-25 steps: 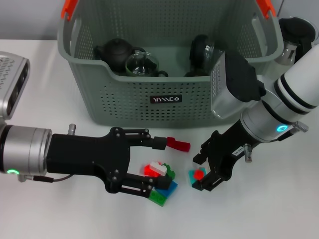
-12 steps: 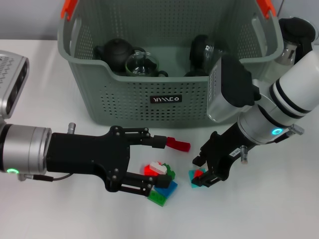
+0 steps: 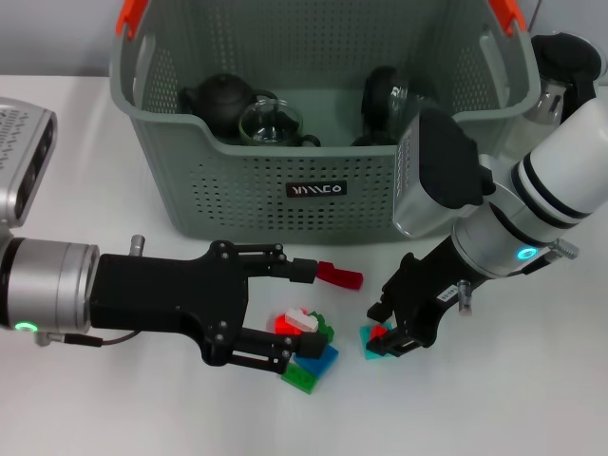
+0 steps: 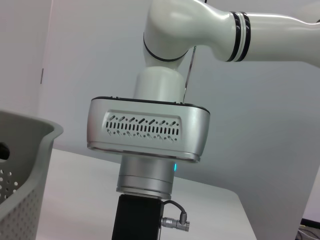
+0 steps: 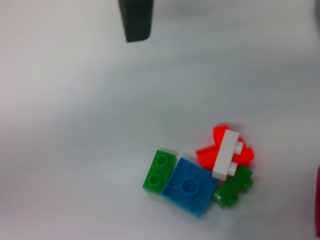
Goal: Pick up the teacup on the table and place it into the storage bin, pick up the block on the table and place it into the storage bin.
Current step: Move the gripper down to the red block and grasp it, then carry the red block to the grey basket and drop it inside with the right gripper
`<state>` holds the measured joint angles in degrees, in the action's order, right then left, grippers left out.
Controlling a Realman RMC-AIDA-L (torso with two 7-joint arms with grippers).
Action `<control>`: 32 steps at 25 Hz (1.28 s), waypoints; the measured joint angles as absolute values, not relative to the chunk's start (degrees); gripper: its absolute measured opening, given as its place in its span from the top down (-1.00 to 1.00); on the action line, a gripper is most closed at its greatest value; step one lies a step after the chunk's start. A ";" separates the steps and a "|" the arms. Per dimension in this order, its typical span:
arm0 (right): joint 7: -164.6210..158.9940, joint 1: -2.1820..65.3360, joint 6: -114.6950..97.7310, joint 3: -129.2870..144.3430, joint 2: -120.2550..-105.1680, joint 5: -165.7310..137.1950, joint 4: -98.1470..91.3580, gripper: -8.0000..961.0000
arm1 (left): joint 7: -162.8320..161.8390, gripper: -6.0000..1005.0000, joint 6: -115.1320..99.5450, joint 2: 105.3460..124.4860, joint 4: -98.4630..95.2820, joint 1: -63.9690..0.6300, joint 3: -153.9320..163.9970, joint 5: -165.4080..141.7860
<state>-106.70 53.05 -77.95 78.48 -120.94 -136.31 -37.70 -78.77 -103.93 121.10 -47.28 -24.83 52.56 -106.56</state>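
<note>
My right tool (image 3: 391,330) is down at the counter (image 3: 532,399), in front of the storage bin (image 3: 313,142) near its right front corner. Its jaws are still part open around a small block (image 3: 377,338), a teal piece with a red one on top, which sits between the fingertips right at the counter surface; I cannot tell whether it is touching the counter or just off it.

My left tool (image 3: 285,318) is held well above the counter, off to the other side of that block, its two black fingers spread wide apart and holding nothing. On the counter below, seen between those fingers, rests a loose cluster of blocks (image 3: 306,348): red and white pieces on top, dark green beside them, a blue plate and a bright green brick at the near edge. The right wrist view shows the same pile (image 5: 205,172) lying bare on the white counter, with a dark finger (image 5: 135,19) well apart from it. A single red brick (image 3: 339,275) on the counter shows just at the tip of the left tool's far finger, close to the bin's front wall.

Inside the bin sit a dark teapot (image 3: 220,103), a clear glass teacup (image 3: 270,123) just beside it, and another dark vessel (image 3: 385,95) toward the right tool's side.
</note>
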 joint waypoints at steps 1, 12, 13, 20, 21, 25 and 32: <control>-106.70 53.03 -77.95 78.65 -120.94 -136.31 -37.70 -0.12 | -78.77 -0.63 -103.90 121.13 -47.28 -24.81 52.56 -106.58; -106.70 52.91 -77.77 79.07 -120.94 -136.31 -37.70 0.24 | -78.91 -0.63 -103.88 121.20 -47.28 -24.64 52.56 -106.61; -106.70 52.91 -77.77 79.09 -120.94 -136.27 -37.70 0.24 | -78.94 -0.63 -103.88 121.20 -47.28 -24.62 52.56 -106.61; -106.70 52.97 -77.76 80.20 -120.94 -135.57 -37.70 0.24 | -79.03 -0.63 -103.88 121.20 -47.26 -24.61 52.56 -106.61; -106.70 53.00 -77.77 80.42 -120.94 -135.56 -37.70 0.24 | -79.04 -0.63 -103.88 121.20 -47.24 -24.61 52.56 -106.59; -106.70 53.09 -77.77 80.81 -120.94 -135.53 -37.73 0.28 | -79.06 -0.63 -103.88 121.15 -47.22 -24.61 52.56 -106.55; -107.25 53.02 -77.34 80.80 -120.88 -135.52 -38.47 0.50 | -79.10 -0.62 -103.82 121.11 -47.20 -24.61 52.23 -106.52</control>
<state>-107.25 53.02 -77.34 80.80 -120.88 -135.52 -38.47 -79.10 -103.82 121.11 -47.20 -24.61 52.23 -106.52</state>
